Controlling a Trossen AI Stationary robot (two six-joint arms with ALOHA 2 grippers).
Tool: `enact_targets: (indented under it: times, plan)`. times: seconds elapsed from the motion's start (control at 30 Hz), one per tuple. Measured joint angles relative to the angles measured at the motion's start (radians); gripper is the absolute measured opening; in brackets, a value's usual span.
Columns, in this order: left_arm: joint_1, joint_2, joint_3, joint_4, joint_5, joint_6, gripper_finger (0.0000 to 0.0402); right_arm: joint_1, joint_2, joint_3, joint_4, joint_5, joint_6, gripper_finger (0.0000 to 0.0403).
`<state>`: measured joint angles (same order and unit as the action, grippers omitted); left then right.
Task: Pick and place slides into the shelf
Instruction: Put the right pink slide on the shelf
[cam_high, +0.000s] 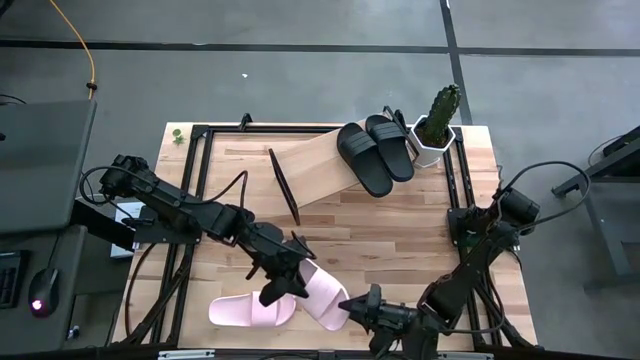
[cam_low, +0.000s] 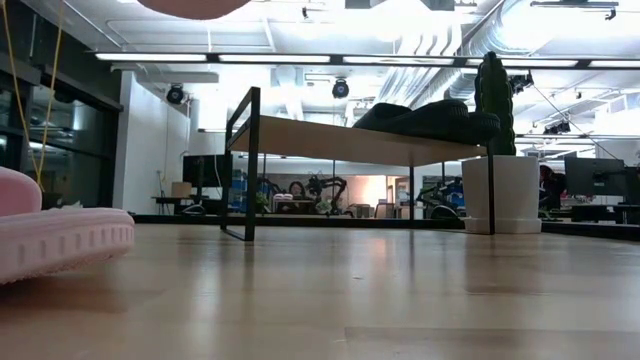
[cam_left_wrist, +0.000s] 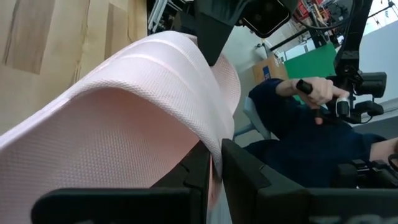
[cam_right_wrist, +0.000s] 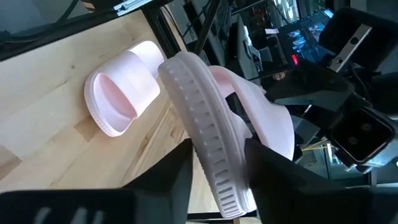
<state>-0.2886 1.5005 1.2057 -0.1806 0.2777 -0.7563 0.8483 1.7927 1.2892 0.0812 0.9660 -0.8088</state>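
Pale butcher-block desk (cam_high: 400, 240) under both arms, dark concrete floor all round, bright office ceiling lights behind in the low view. Toward the far edge, the shelf (cam_high: 315, 165): light plank lying at an angle, one thin dark end panel plain, the other lost under the load. Two black slides (cam_high: 376, 150) side by side on its far-right end, just beside a white pot with a cactus (cam_high: 437, 125); from desk height, only a dark hump on the plank. Near the front edge, two pink slides: one lying flat (cam_high: 240, 311) on the desk, its far end covered by the left hand; the second pink slide (cam_high: 325, 293) tilted and raised, caught between both hands. Left hand (cam_high: 278, 288) over that pair, fingers (cam_left_wrist: 245, 180) pinched on the strap's edge, most of the left wrist view filled by ribbed pink foam. Right hand (cam_high: 357, 308) at the front edge, fingers (cam_right_wrist: 177, 174) closing either side of the ribbed sole rim, sole standing on edge in the right wrist view, the flat slide visible beyond. Exact contact with the desk under the raised slide hard to judge. Beyond the desk in the left wrist view, a seated person (cam_left_wrist: 298, 134) in dark blue, one hand on a control handle, body mostly cut off.
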Motion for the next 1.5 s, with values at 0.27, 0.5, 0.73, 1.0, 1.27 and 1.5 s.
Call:
enact_targets:
  times: [0.27,0.5,0.73,1.0,1.27,1.5]
  plan:
    - [0.0,-0.001,0.0,0.002,-0.004,0.0,0.0028,-0.001,0.0,0.0,0.005,-0.02,-0.004,0.0035]
    - [0.0,-0.001,0.0,0.0,-0.004,0.019,0.0028,-0.001,0.0,0.0,0.005,-0.032,-0.004,0.0015]
    - [0.001,-0.001,0.0,-0.003,-0.006,0.058,0.0028,-0.001,0.0,0.0,0.006,-0.013,-0.004,0.002]
    - [0.001,-0.001,0.0,-0.011,-0.028,0.137,0.0028,-0.001,0.0,0.0,0.005,0.016,-0.012,0.0019]
    - [0.002,-0.001,0.0,-0.011,-0.03,0.15,0.0028,0.0,0.0,0.0,0.006,0.026,-0.012,0.0019]
    - [0.001,-0.001,0.0,-0.011,-0.029,0.138,0.0031,0.0,0.0,0.0,0.006,0.028,-0.012,0.0019]
